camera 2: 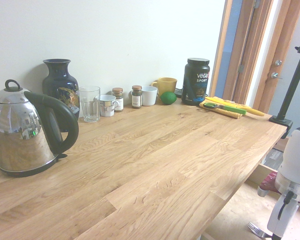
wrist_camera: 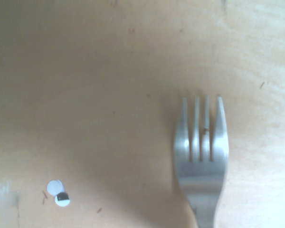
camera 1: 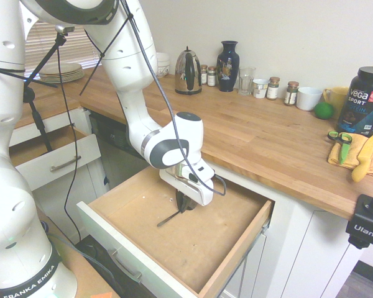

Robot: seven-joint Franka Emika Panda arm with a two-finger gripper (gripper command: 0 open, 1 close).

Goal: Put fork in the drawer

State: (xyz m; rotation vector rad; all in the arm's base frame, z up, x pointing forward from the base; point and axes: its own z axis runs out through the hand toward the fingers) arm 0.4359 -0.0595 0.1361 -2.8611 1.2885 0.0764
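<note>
White jointed robot arm [camera 1: 6,198] stands closest, reaching over the wide white-fronted drawer with bare light-brown wooden bottom [camera 1: 217,239], pulled open. Two-finger gripper [camera 1: 184,208] points down inside it, fingers closed on the slim grey metal fork [camera 1: 168,220]. Fork is inside the drawer walls, low over the wood; can't tell if it touches. Tines [wrist_camera: 200,128] free of the fingers.

Step in hand, I'd judge: set down and release. Nearly done. Ease down until the fork meets the bottom, keep it level, then open slowly. Opening high could make it bounce or clatter; pressing hard could twist it in the grip. After release, lift straight up so neither finger drags the fork, and clear the wooden countertop edge [camera 1: 286,195] before swinging away.
</note>
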